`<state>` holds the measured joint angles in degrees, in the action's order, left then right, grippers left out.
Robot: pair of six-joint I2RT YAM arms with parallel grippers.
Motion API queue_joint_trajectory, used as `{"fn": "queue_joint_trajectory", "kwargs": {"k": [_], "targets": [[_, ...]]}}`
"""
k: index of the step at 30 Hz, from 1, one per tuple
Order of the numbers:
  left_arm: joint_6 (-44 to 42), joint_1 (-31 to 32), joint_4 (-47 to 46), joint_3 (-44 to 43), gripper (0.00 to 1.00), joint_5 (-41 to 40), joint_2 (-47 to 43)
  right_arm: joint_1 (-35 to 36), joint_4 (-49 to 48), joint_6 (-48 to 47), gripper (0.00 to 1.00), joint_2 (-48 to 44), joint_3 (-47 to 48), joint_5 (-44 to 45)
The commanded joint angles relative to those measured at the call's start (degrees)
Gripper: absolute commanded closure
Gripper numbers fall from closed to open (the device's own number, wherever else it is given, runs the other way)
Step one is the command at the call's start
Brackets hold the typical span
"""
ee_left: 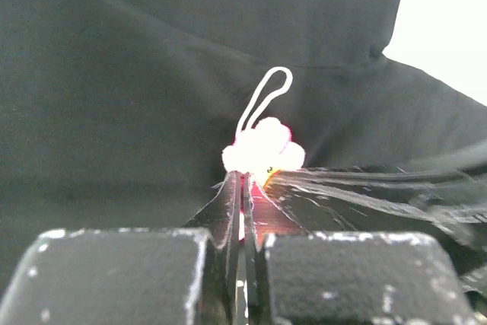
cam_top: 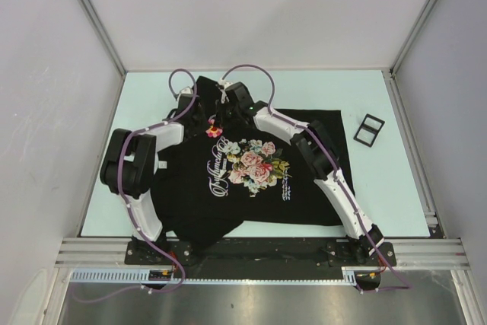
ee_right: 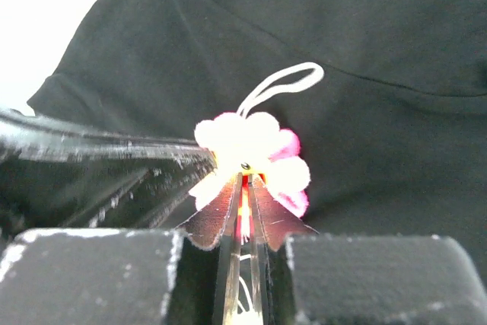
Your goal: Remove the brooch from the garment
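The garment [cam_top: 190, 188], a black T-shirt with a rose print, lies spread on the table. The brooch [cam_top: 214, 132], a small pink flower with a yellow centre, sits at the shirt's upper edge above the print. Both grippers meet at it. My left gripper [ee_left: 242, 178] is shut, its tips pinching the brooch [ee_left: 262, 150] from below. My right gripper [ee_right: 245, 178] is also shut on the brooch [ee_right: 251, 154]. A white loop [ee_right: 281, 81] sticks up from the flower. The pin part is hidden by the jaws. Black cloth fills the background of both wrist views.
A small black rectangular frame [cam_top: 369, 129] lies on the mint table [cam_top: 380, 203] to the right of the shirt. White walls and metal posts enclose the table on three sides. The arms' cables arch over the shirt's far sleeve.
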<state>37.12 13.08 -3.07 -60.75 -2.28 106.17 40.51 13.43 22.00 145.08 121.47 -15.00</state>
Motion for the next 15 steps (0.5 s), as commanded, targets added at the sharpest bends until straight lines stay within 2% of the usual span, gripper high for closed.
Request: {"fn": "queue_joint_trajectory", "kwargs": {"k": [1,4,8,15], "targets": [[-2.1,3.7,1.6,-3.0,1.00,-2.9,-3.2,0.4,-1.2,3.0,0.90,1.7,2.5,-5.5],[-2.2,4.9,1.3,-3.3,1.00,-2.7,-3.7,0.0,-1.7,4.2,0.89,2.0,2.2,-6.2],[-2.1,6.3,0.6,-3.3,1.00,-0.9,-3.9,-0.6,-4.7,6.0,0.86,2.6,1.8,-11.5],[-4.9,6.8,1.3,-3.8,1.00,-4.1,-6.4,-0.9,-9.8,10.1,0.85,4.1,1.7,-17.6]]}}
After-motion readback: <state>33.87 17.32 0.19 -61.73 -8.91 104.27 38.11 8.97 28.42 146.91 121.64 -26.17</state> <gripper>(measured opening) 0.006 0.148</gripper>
